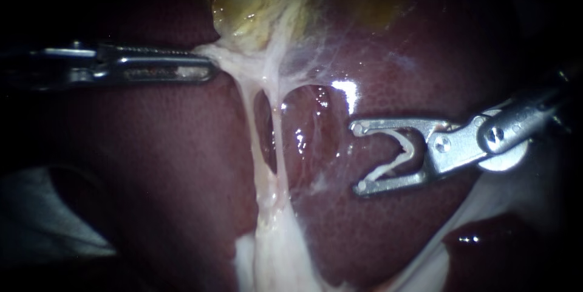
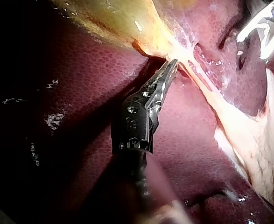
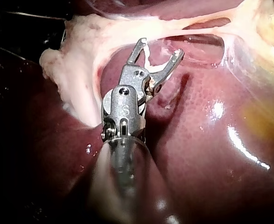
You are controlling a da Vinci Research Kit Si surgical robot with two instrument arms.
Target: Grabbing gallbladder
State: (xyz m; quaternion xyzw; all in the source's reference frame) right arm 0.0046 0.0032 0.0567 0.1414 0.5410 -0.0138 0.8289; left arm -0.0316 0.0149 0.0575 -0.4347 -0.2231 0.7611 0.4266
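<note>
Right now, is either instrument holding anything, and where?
The left instrument grips the gallbladder by its narrow pale end. The right instrument holds nothing.

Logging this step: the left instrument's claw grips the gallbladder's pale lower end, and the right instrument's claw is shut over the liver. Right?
Not quite. The right instrument's claw is open over the liver; the endoscope view shows the gap. The left instrument does grip the gallbladder's lower end.
</note>
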